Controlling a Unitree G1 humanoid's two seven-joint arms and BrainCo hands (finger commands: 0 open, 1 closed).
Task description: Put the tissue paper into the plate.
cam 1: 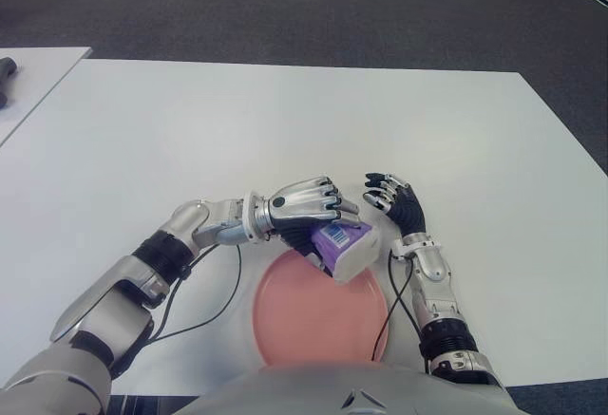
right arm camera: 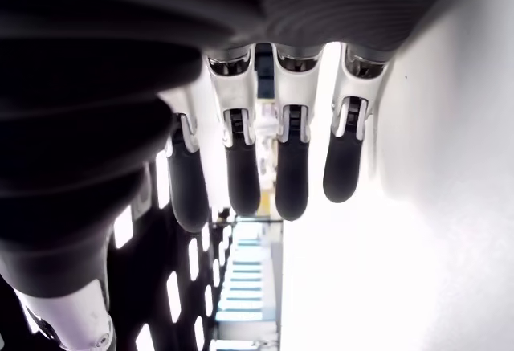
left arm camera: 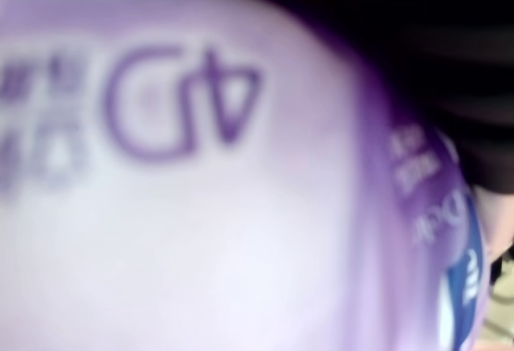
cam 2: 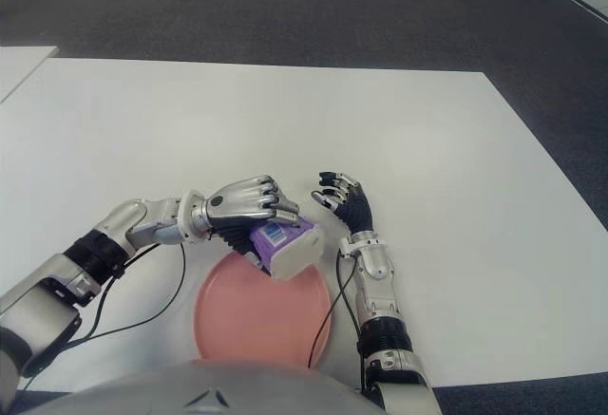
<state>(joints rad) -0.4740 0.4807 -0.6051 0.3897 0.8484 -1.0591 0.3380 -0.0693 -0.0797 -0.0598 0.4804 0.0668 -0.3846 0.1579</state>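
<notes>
My left hand (cam 1: pixel 306 208) is curled around a purple and white tissue pack (cam 1: pixel 347 246), holding it tilted over the far rim of the pink plate (cam 1: pixel 313 325). The pack's wrapper (left arm camera: pixel 201 174) fills the left wrist view. Whether the pack touches the plate I cannot tell. My right hand (cam 1: pixel 394 201) stands just right of the pack, beside the plate's far right rim, fingers relaxed and holding nothing. In the right wrist view its fingers (right arm camera: pixel 241 166) hang loosely extended above the white table (right arm camera: pixel 434 230).
The white table (cam 1: pixel 285 121) stretches far ahead and to both sides. A second white surface with a dark object (cam 1: pixel 8 78) lies at the far left. Black cables (cam 1: pixel 214 315) trail from both wrists near the plate. Grey carpet (cam 1: pixel 285 7) lies beyond.
</notes>
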